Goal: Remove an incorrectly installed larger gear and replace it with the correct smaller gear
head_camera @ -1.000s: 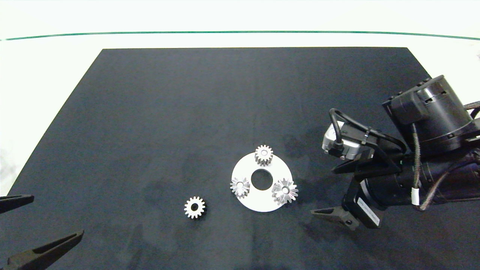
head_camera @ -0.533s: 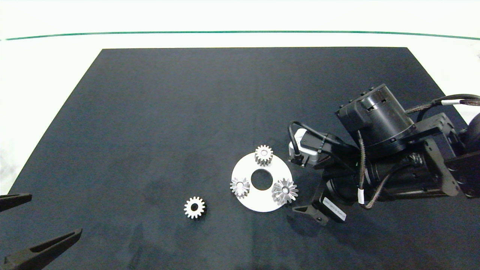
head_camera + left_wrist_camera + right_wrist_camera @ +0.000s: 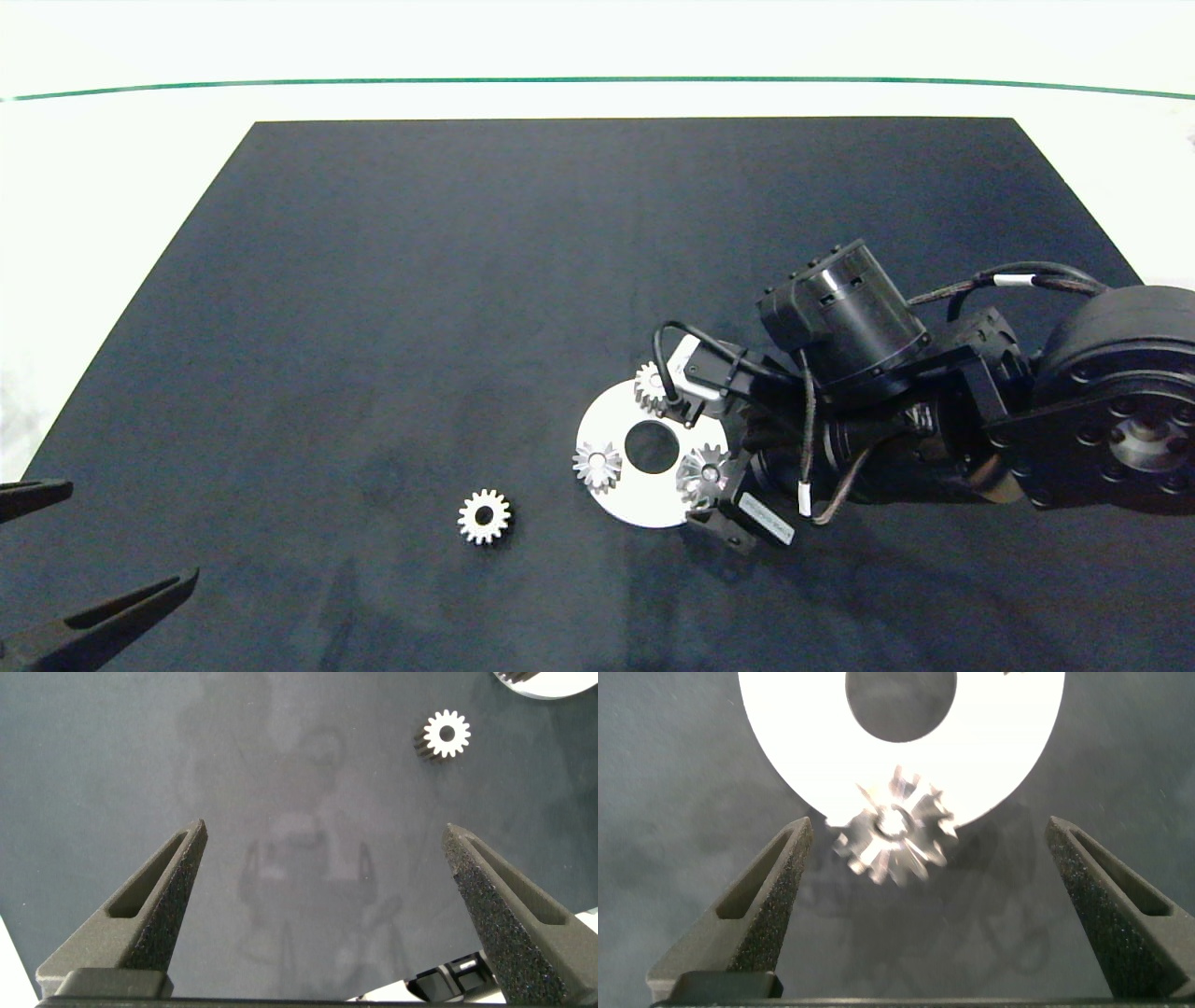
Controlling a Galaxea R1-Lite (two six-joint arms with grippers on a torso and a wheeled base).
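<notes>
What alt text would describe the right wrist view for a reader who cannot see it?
The right gripper has its fingers open on either side of the larger gear, a shiny star-toothed gear at the edge of a white ring plate. The plate lies on a dark mat.

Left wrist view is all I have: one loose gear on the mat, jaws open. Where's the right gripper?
Observer: The right gripper is at the white disc's edge, jaws open on either side of the larger gear.
Operator: Gear gripped?
Observer: No, it sits on the disc, untouched.
Operator: Anything else on the disc?
Observer: Two more: a small star-toothed gear and a blunt-toothed gear, partly hidden by the right wrist.
</notes>
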